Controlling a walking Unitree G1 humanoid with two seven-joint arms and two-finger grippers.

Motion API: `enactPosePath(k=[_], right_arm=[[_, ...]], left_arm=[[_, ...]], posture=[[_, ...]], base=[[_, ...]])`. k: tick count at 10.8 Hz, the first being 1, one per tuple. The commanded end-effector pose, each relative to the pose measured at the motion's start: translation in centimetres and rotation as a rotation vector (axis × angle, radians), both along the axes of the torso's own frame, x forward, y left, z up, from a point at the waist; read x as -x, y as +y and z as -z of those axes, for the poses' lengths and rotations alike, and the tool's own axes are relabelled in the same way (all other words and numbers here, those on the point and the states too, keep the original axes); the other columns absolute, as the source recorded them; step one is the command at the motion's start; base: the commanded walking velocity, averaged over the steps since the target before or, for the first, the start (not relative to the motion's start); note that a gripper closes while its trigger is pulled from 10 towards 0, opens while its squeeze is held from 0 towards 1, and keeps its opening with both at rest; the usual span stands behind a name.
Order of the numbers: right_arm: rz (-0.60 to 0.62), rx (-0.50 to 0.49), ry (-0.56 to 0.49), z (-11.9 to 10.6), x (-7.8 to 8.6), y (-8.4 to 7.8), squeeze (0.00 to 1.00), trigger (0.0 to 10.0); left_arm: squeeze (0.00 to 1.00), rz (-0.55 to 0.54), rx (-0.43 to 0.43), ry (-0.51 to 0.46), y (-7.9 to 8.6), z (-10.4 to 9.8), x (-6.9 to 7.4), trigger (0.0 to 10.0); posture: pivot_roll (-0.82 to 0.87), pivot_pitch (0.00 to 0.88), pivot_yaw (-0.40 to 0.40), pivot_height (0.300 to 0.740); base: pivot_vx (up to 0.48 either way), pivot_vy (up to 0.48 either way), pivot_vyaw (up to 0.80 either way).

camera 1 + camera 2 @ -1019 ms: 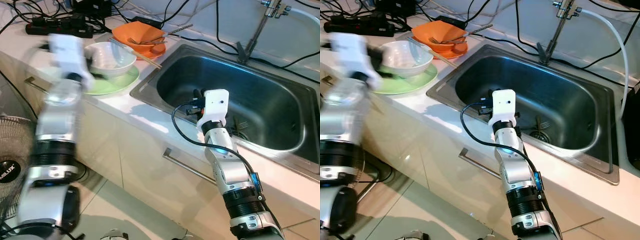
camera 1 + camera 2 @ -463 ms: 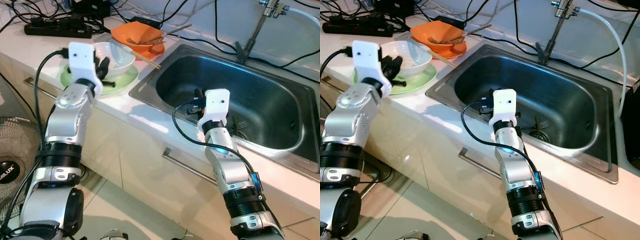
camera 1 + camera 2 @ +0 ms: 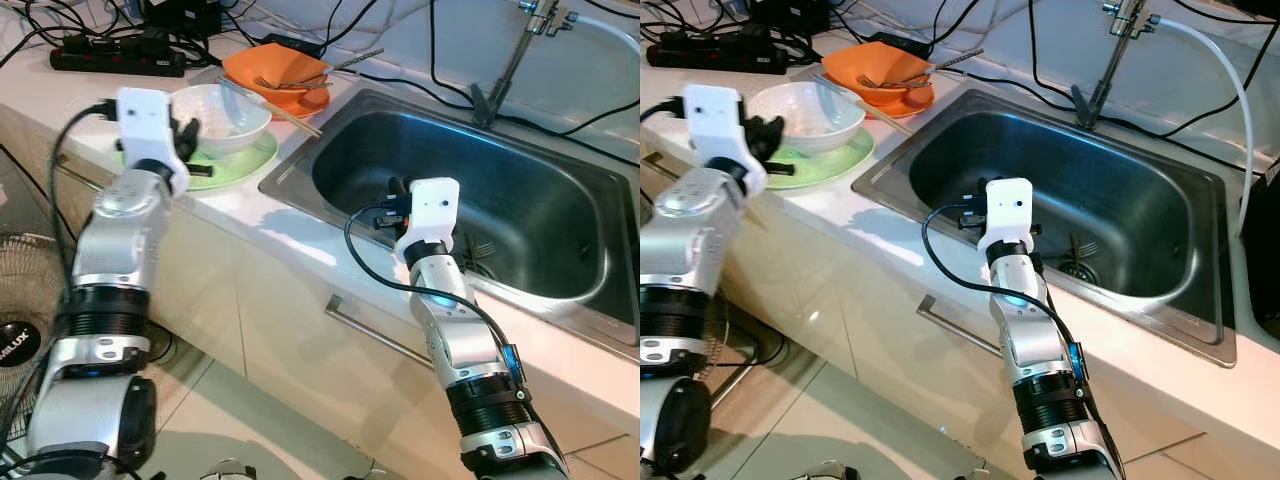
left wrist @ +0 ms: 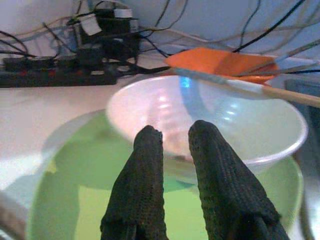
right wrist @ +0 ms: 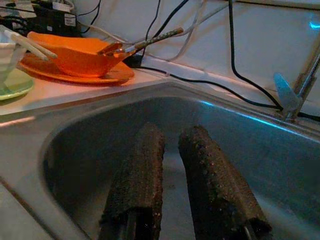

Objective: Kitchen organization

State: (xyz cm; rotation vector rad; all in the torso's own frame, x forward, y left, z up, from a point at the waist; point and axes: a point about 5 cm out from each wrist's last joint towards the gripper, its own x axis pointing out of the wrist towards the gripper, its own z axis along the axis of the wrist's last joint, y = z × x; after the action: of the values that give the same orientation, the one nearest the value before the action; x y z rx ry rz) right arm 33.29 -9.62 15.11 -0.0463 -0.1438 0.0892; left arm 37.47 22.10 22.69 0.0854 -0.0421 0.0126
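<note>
Head eyes look down; wrists face counter [image 3: 240,215].

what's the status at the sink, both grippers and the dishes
Left gripper empty, fingers nearly together, at the white bowl on the green plate. Right gripper empty, fingers nearly together, over the sink. Chopsticks across the bowl.

Power strip [image 3: 115,55], cables [image 3: 440,60], floor fan [image 3: 20,300].

fan [image 3: 18,335] badge: "LUX" is read in white letters; the start of the word is cut off by the frame edge
other surfaces: no readable text, numbers or signs are made out
</note>
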Motion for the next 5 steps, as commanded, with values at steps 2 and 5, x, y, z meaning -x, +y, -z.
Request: enactPosePath(k=[2,5], right_arm=[[0.017,0.001,-0.01,-0.4,-0.3,-0.4,0.0,10.0],[0.014,0.0,-0.011,-0.5,-0.4,-0.3,0.0,10.0]], left_arm=[[0.0,-0.024,-0.021,0.004,0.6,-0.2,0.3,10.0],[0.0,-0.057,-0.034,-0.001,1.8,-0.7,0.4,10.0]], posture=[[-0.05,0.0,-0.097,0.74],[-0.04,0.0,-0.1,0.74]], base=[[0.0,0.0,0.0],[0.0,0.0,0.0]])
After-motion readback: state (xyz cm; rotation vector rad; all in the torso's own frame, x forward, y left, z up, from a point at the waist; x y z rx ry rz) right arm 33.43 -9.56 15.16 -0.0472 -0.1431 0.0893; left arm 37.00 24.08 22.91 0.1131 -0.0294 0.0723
